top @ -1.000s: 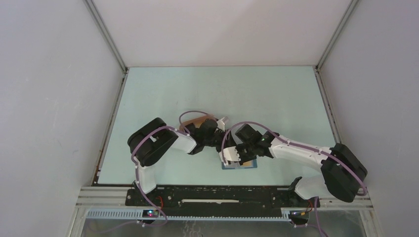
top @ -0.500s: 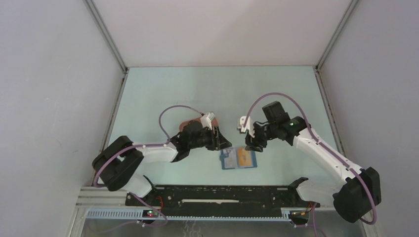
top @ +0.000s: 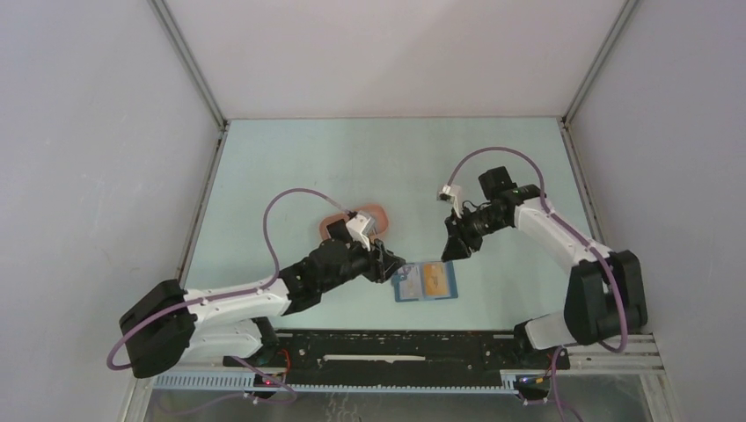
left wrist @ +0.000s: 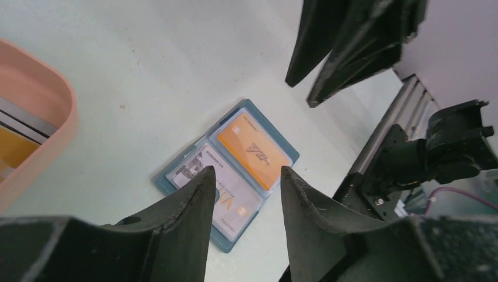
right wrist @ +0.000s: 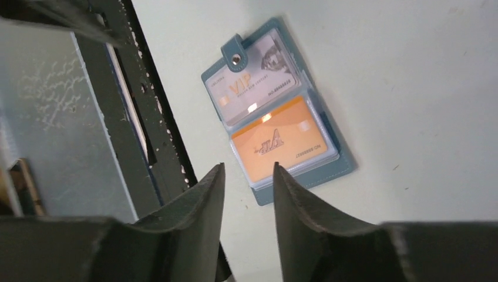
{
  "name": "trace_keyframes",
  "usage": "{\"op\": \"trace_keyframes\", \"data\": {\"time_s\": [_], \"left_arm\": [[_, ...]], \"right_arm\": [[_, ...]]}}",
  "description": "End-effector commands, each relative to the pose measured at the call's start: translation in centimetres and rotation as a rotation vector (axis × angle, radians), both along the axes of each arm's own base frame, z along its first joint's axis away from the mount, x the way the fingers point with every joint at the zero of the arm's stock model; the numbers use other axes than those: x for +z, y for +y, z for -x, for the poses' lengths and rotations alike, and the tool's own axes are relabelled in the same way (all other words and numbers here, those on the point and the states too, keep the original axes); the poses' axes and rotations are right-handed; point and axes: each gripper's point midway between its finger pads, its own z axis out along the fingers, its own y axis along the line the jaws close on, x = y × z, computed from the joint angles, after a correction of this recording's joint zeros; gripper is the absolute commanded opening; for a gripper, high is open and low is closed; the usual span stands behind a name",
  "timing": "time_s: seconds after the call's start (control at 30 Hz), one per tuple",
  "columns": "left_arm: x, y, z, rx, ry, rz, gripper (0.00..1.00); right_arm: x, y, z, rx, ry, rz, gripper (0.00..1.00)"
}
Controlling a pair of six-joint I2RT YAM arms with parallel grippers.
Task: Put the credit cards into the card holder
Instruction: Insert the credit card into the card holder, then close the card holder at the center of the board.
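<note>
Two grippers flank the open holder (top: 425,281) on the table (top: 352,158). From above, the left gripper (top: 388,264) is just left of the holder and the right gripper (top: 457,247) just beyond it. Neither touches it, and both have jaws parted and empty. The holder's long axis runs left to right. The left arm partly hides a pink tray (top: 378,215) beyond.

Only the left wrist view shows a yellow card (left wrist: 10,150) in the tray. It also shows the holder's slots, with an orange card (left wrist: 254,150) and a white card (left wrist: 218,197).

The right wrist view shows the holder's snap tab (right wrist: 235,57), at its white-card end near the black rail (right wrist: 141,117).
</note>
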Motion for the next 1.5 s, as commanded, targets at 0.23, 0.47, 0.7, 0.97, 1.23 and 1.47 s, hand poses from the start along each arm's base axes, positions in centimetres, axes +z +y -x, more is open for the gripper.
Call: {"op": "trace_keyframes", "data": {"time_s": [0.23, 0.47, 0.7, 0.97, 1.23, 1.47], "left_arm": [[-3.2, 2.9, -1.0, 0.129, -0.095, -0.221, 0.83], [-3.9, 1.7, -0.1, 0.085, -0.05, -0.218, 0.84], [-6.4, -0.3, 0.6, 0.099, -0.018, -0.394, 0.79], [-8.0, -1.1, -0.3, 0.196, -0.023, -0.569, 0.7], [-9.7, -1.3, 0.3, 0.159, 0.02, -0.636, 0.62], [-10.2, -0.8, 0.2, 0.186, 0.033, -0.671, 0.45]], "right_arm": [[-7.1, -0.5, 0.1, 0.012, 0.255, 0.296, 0.28], [-9.5, -0.6, 0.5, 0.036, 0.294, 0.394, 0.24], [-10.3, -0.8, 0.4, 0.032, 0.306, 0.432, 0.22], [-10.4, -0.8, 0.4, 0.03, 0.308, 0.436, 0.22], [-10.3, -0.8, 0.4, 0.031, 0.303, 0.433, 0.22], [-10.1, -0.7, 0.4, 0.034, 0.297, 0.429, 0.22]]}}
